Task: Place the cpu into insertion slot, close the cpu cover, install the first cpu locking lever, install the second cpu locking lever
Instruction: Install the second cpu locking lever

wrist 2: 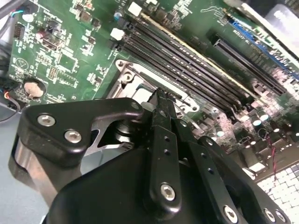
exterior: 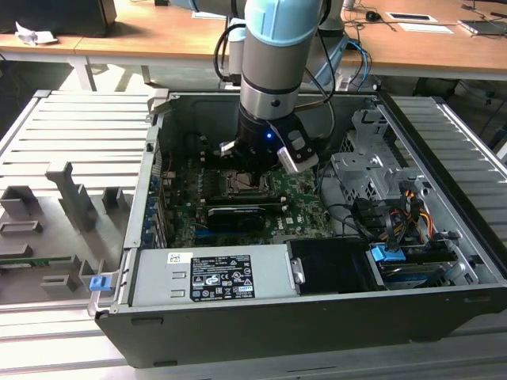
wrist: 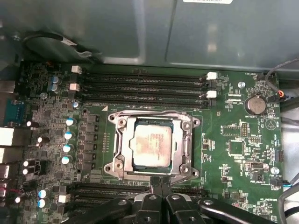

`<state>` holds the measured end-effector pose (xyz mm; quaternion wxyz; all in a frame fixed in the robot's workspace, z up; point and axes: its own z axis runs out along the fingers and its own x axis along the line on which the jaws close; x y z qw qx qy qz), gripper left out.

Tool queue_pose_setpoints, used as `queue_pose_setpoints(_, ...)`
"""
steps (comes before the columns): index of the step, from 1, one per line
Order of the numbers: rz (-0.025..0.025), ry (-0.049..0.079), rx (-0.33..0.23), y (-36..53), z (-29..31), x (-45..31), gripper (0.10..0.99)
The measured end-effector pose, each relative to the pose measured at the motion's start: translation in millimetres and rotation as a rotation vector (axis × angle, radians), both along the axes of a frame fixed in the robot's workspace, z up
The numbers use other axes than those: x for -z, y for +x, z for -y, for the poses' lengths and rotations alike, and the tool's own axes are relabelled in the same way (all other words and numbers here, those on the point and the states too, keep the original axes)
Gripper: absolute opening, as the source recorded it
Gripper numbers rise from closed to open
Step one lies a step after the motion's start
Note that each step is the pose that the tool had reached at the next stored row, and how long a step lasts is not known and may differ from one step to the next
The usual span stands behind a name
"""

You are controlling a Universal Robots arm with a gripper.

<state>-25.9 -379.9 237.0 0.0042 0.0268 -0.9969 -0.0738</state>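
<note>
The cpu (wrist: 149, 147), silvery-topped, lies seated in the insertion slot (wrist: 183, 161) on the green motherboard. The cpu cover (wrist: 120, 142), a silver frame, lies flat around the chip, and a thin wire lever (wrist: 149, 113) runs along one side of it. My gripper (wrist: 159, 183) is shut with nothing between its fingers, its tips right at the socket's edge opposite that lever. In the second wrist view the gripper (wrist 2: 158, 95) points down at the socket's metal rim (wrist 2: 135, 77). In the exterior view the arm stands over the open computer case, the gripper (exterior: 252, 164) just above the socket (exterior: 240, 184).
Long black memory slots (wrist: 140, 86) run beside the socket, with more by my fingers. A coin cell (wrist: 256, 104) sits off to one side. A black card (exterior: 236, 215), power supply (exterior: 214, 277), drive cage (exterior: 366, 176) and cables (exterior: 396, 207) crowd the case. A grey fixture tray (exterior: 63, 206) lies at the exterior view's left.
</note>
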Motion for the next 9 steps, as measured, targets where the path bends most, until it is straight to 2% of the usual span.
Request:
queue_pose_setpoints(5, 0.0000, 0.002, 0.000, -20.0, 0.6, 1.8, 0.106)
queue_pose_setpoints(8, -0.0001, 0.003, 0.000, -23.8, 2.3, 5.2, 0.106)
queue_pose_setpoints(9, 0.0000, 0.008, 0.000, -24.2, 4.1, 5.7, 0.106)
